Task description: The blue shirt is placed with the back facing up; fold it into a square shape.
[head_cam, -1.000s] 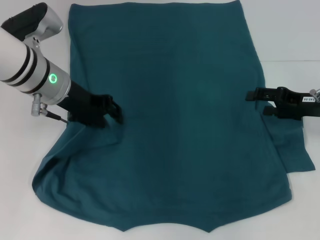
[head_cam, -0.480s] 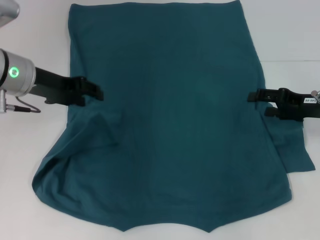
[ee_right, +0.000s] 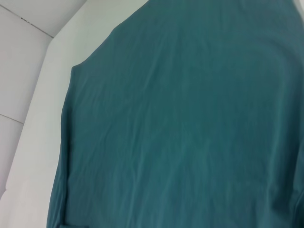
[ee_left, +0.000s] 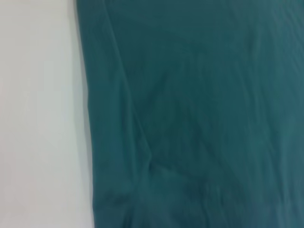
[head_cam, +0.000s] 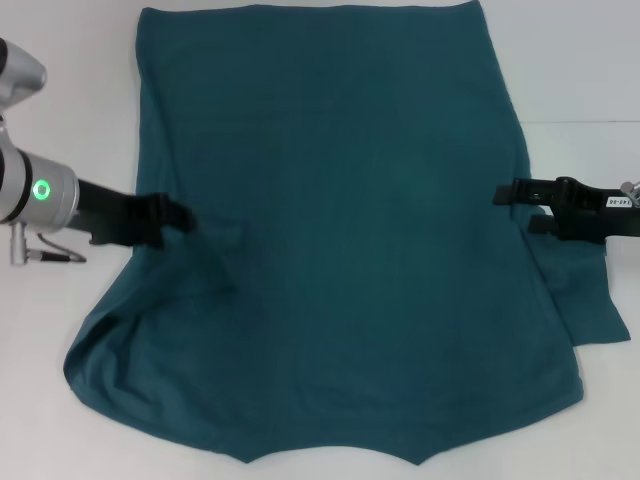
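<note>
The blue shirt (head_cam: 340, 230) lies spread on the white table (head_cam: 70, 120), plain side up. Its straight edge is at the far side and its wider, rumpled end is toward me. My left gripper (head_cam: 172, 214) is at the shirt's left edge, about midway along, where the cloth creases. My right gripper (head_cam: 515, 208) hovers open at the shirt's right edge, over a loose flap (head_cam: 590, 300) of cloth. The left wrist view shows the shirt (ee_left: 199, 114) edge against the table. In the right wrist view the shirt (ee_right: 190, 123) fills most of the picture.
White table surface (head_cam: 580, 60) borders the shirt on both sides. A wall edge (ee_right: 28, 57) shows beyond the table in the right wrist view.
My left arm has drawn back a little to the left, and its gripper is still at the left edge. The right arm and the shirt's outline are unchanged.
</note>
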You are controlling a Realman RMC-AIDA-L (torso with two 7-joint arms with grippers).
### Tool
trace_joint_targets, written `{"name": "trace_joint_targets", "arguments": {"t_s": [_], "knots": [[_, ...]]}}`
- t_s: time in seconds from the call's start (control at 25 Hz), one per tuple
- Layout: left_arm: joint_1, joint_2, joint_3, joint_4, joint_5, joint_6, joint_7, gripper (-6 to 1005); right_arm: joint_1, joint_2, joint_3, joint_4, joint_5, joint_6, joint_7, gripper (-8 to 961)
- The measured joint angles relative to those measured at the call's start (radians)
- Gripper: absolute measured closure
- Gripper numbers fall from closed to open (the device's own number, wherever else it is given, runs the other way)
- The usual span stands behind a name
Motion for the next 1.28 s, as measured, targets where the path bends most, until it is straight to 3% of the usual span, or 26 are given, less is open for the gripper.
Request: {"name": "trace_joint_targets", "arguments": {"t_s": [0.16,0.28,0.36,0.56,0.72,0.84,1.0,1.16,1.28], "knots": [[0.023,0.006,-0.040,0.039,-0.009,0.228,0.121,452,0.000,-0.003,0.001,0.000,0.000,-0.001,0.000,62],[0.091,-0.016,-0.102,0.198,-0.023,0.445,0.174,452,-0.002,-0.005,0.002,0.001,0.001,-0.007,0.000,61],[0.129,-0.026,-0.114,0.279,-0.034,0.505,0.180,451,-0.005,-0.007,0.001,0.001,0.001,-0.008,0.000,61],[0.169,-0.033,-0.169,0.329,-0.056,0.508,0.210,454,-0.011,-0.010,-0.010,-0.008,0.000,-0.018,-0.027,61],[0.200,-0.052,-0.207,0.315,-0.158,0.516,0.358,457,-0.016,-0.026,-0.023,-0.012,-0.002,-0.058,-0.104,61],[0.262,-0.080,-0.213,0.286,-0.313,0.530,0.633,459,-0.026,-0.041,-0.023,-0.014,-0.002,-0.086,-0.146,60],[0.345,-0.133,-0.212,0.195,-0.418,0.511,1.077,458,-0.042,-0.050,-0.022,-0.023,-0.007,-0.094,-0.155,60],[0.359,-0.129,-0.222,0.047,-0.501,0.455,1.246,457,-0.050,-0.072,-0.024,-0.024,-0.028,-0.120,-0.141,60],[0.352,-0.124,-0.230,0.013,-0.512,0.444,1.209,417,-0.050,-0.088,-0.024,-0.044,-0.045,-0.179,-0.141,60]]}}
